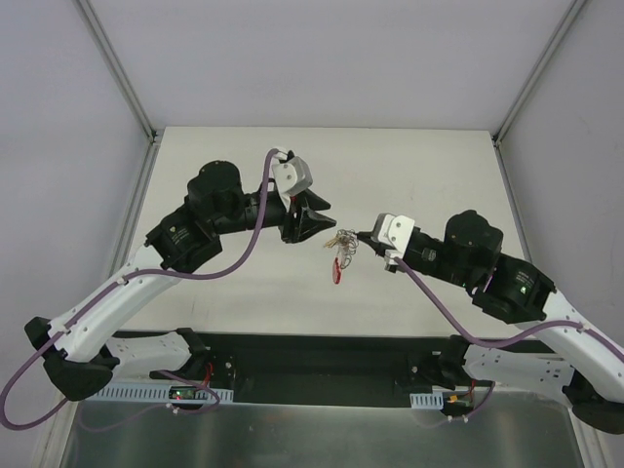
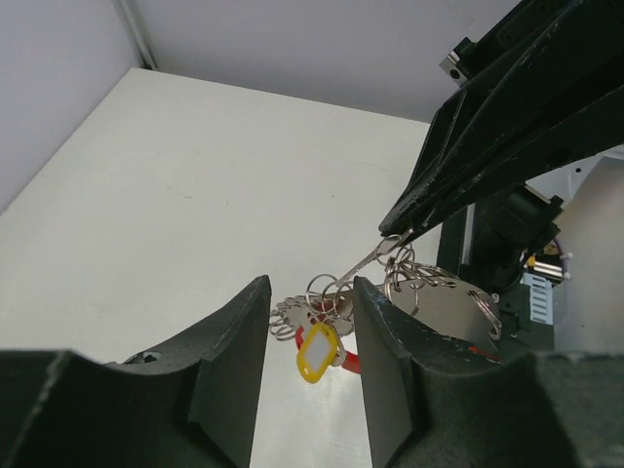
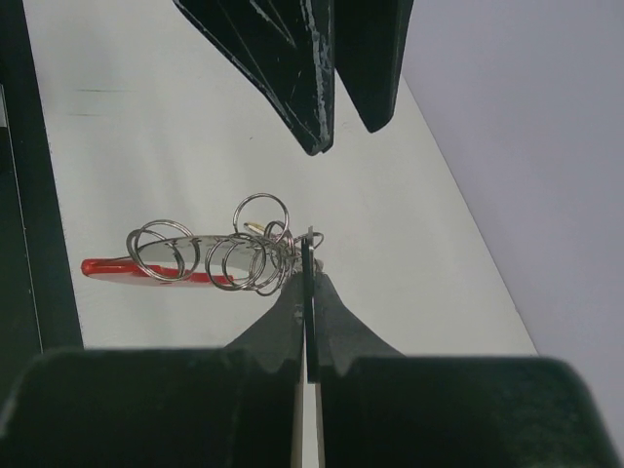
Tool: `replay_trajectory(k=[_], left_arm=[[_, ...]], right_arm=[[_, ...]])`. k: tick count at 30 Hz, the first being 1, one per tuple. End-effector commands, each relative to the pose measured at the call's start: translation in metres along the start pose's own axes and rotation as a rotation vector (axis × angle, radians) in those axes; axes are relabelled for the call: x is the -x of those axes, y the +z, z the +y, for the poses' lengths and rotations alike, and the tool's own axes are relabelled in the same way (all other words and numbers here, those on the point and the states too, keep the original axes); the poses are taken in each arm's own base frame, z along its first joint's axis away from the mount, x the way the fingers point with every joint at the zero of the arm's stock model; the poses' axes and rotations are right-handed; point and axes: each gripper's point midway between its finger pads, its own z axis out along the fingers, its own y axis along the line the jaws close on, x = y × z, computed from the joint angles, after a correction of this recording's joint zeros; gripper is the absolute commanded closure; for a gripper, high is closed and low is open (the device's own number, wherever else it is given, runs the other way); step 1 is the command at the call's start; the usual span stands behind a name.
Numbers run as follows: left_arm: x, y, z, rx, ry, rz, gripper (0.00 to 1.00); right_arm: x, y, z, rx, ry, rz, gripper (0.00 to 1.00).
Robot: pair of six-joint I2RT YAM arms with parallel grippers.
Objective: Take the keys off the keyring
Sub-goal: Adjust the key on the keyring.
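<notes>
table (image 1: 419, 175): pale and flat, with grey walls (image 1: 292, 58) on three sides.
left claw (image 1: 327, 222): partly open and holding nothing. It points right toward the bunch, with its tips just beside it.
left fingers (image 2: 234, 361): from my left wrist, the two dark pads stand apart with a clear gap. The bunch shows through that gap, just past the tips. I cannot tell whether either pad brushes the metal.
keys (image 1: 341, 241): a small jagged silvery bunch over the middle of the table, between my two claws. They are on the wire loops, none off.
keyring (image 3: 255, 255): several thin wire loops, linked and overlapping. The keys and the other pieces all hang on them.
red piece (image 3: 112, 266): long and flat, at the end of the loops farthest from my right fingertips. From above it trails toward the near edge of the table.
tag (image 2: 317, 353): small, with a yellow rim and a pale face. It sits just beside the red piece, low in the bunch.
right claw (image 1: 363, 235): pressed together, pinching one wire loop of the keyring at the very tips. The rest of the bunch hangs from that pinch.
height: the low end of the bunch hangs well clear of the table.
</notes>
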Motion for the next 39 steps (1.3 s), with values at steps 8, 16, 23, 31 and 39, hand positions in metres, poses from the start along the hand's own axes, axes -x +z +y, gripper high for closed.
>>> replay_trajectory(k=[8, 16, 23, 31, 39], left_arm=[[-0.01, 0.009, -0.016, -0.087, -0.123, 0.001, 0.68], [-0.014, 0.015, -0.025, -0.142, -0.179, -0.022, 0.68], [0.004, 0.013, -0.056, -0.249, -0.175, -0.074, 0.69], [0.011, -0.009, -0.105, -0.476, -0.091, -0.137, 0.64], [0.011, -0.032, -0.064, -0.15, -0.056, -0.193, 0.56]], right_arm=[[0.033, -0.006, -0.019, -0.083, -0.018, -0.139, 0.99], [0.033, -0.003, -0.018, -0.084, -0.005, -0.144, 0.99], [0.024, 0.004, -0.022, -0.107, 0.01, -0.101, 0.99], [0.034, -0.002, -0.02, -0.1, -0.007, -0.166, 0.99], [0.05, -0.013, -0.016, -0.093, -0.032, -0.27, 0.99]])
